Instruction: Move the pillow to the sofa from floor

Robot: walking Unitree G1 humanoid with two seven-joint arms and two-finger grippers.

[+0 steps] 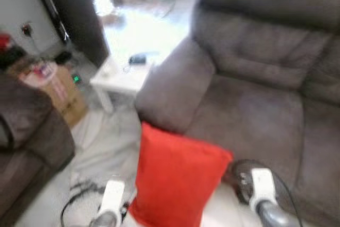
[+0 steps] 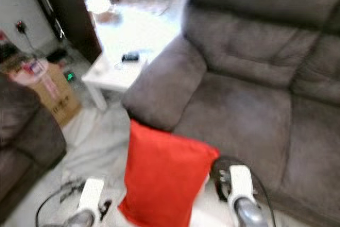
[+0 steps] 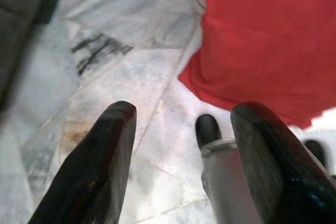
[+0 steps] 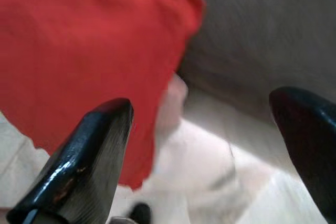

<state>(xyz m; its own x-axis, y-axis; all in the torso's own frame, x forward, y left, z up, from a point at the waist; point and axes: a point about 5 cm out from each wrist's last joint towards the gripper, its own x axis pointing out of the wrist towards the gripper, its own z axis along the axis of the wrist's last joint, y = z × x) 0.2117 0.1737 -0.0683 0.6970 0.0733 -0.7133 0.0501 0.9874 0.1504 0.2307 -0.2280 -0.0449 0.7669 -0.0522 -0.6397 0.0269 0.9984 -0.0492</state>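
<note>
Red pillow (image 1: 178,182) leans against the sofa (image 1: 255,110) front on the floor (image 3: 157,108); both jaws apart, left gripper (image 3: 181,145) and right gripper (image 4: 202,145) should close in from either side, squeezing evenly.

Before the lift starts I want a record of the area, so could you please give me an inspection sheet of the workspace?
Surface: pale marble floor, with a dark scuff.
Job's things: red pillow stands on the floor against the front of the grey sofa; sofa seat bare.
Clutter: cardboard box and small white table with a dark item on it, to the robot's left.
Grippers: left hand open, beside the pillow's corner; right hand open, at its other side; neither touches it.
Cables: black cable looping from the left arm.
Surroundings: second sofa at left; bright doorway behind.
</note>
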